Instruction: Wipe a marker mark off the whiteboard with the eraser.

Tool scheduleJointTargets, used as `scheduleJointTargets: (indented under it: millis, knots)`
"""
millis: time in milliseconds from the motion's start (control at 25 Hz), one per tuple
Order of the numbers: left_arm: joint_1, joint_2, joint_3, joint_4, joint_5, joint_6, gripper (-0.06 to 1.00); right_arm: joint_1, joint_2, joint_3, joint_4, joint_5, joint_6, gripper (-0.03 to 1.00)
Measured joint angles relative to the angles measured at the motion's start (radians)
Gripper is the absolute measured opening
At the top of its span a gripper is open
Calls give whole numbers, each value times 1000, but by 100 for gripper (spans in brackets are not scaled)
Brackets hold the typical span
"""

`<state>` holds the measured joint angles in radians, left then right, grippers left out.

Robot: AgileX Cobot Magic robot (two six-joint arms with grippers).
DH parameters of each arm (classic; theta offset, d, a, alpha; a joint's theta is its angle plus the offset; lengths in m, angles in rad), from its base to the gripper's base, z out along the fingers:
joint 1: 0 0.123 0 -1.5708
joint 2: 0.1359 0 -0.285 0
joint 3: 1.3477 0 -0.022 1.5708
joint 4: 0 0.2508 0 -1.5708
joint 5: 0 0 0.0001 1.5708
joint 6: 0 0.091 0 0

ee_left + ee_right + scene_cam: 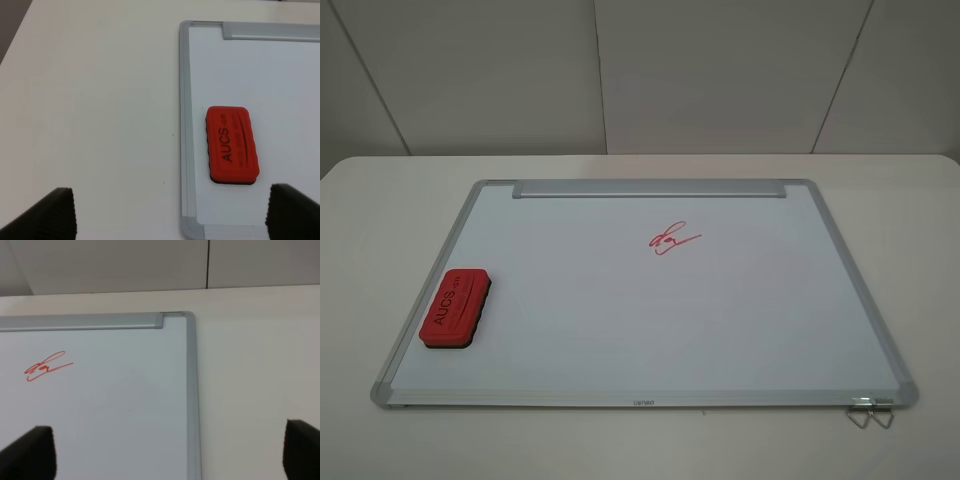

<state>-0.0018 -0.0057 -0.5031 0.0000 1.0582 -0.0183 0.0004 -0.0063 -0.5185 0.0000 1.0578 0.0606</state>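
Note:
The whiteboard [620, 320] lies flat on the table, its metal strip along the far edge. One red marker mark [673, 240], a scribble with a stroke under it, sits right of the board's centre; the right wrist view shows the mark [46, 367] too. The red eraser [457, 307] rests on the board near its left frame, lettering up. In the left wrist view the eraser [231, 145] lies ahead of my left gripper [170, 212], which is open and empty. My right gripper [167, 450] is open and held back short of the board's [125, 410] right part. Neither gripper shows in the exterior view.
The white table [380, 220] surrounds the board on all sides. A metal clip [870, 410] sticks out at the board's near right corner. A panelled wall [620, 70] rises behind the table.

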Motion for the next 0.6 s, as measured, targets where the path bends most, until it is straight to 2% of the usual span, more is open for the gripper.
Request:
scheduleJointTargets:
  millis: [600]
  knots:
    - [0, 0, 0, 0, 0, 0, 76, 0, 0, 0, 0, 0, 0, 83]
